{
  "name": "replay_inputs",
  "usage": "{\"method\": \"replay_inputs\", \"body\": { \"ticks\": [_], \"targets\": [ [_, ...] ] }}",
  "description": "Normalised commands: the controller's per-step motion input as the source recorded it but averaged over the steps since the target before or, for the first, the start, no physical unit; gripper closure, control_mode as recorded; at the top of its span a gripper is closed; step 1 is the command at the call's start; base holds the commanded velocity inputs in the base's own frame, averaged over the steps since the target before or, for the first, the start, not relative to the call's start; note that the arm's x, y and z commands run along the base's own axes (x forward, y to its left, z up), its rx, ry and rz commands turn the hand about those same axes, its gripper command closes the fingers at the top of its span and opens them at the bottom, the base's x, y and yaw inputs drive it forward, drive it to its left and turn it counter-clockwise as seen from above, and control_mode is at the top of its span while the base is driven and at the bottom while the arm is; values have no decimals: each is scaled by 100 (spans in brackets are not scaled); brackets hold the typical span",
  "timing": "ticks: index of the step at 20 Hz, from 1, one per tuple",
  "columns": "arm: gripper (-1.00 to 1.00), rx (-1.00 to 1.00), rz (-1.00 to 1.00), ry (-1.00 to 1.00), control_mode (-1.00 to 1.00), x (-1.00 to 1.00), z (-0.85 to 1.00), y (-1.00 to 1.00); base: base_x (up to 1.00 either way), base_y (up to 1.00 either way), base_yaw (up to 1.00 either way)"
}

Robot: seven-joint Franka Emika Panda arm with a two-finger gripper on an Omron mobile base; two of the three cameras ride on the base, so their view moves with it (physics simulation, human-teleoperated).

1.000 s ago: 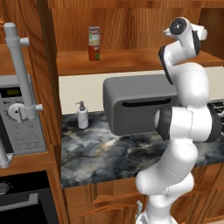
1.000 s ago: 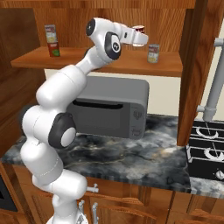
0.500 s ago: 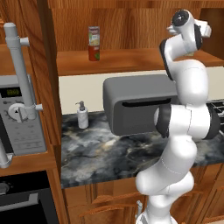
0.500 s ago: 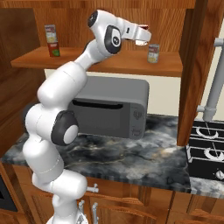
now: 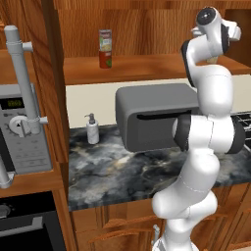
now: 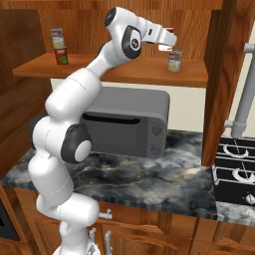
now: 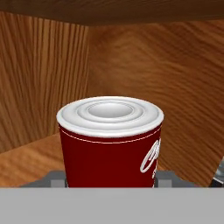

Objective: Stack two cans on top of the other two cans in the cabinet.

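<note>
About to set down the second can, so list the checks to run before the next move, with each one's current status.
1. End effector shut on the red-and-white can: ok.
2. Held can upright, lid level: ok.
3. Grey-green can standing upright on the cabinet shelf: ok.
4. Held can centred over the grey-green can: cannot tell.
5. First stack done, yellow-green can on the red can: ok.
6. Room under the cabinet's top board for the lift: cannot tell.
</note>
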Motion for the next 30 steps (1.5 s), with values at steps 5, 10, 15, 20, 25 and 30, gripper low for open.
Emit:
{"method": "replay_inputs", "body": {
  "ticks": [5, 10, 15, 20, 25, 30],
  "targets": [
    [100, 2, -2, 4, -100, 0, 0, -10, 0, 0, 0],
    [100, 3, -1, 3, -100, 0, 0, -12, 0, 0, 0],
    [100, 6, 0, 0, -100, 0, -6, -1, 0, 0, 0],
    [100, 6, 0, 0, -100, 7, -10, 0, 0, 0, 0],
    [100, 0, 0, -8, -100, 17, -1, 0, 0, 0, 0],
    [100, 0, 0, -12, -100, 17, 0, 0, 0, 0, 0]
  ]
}}
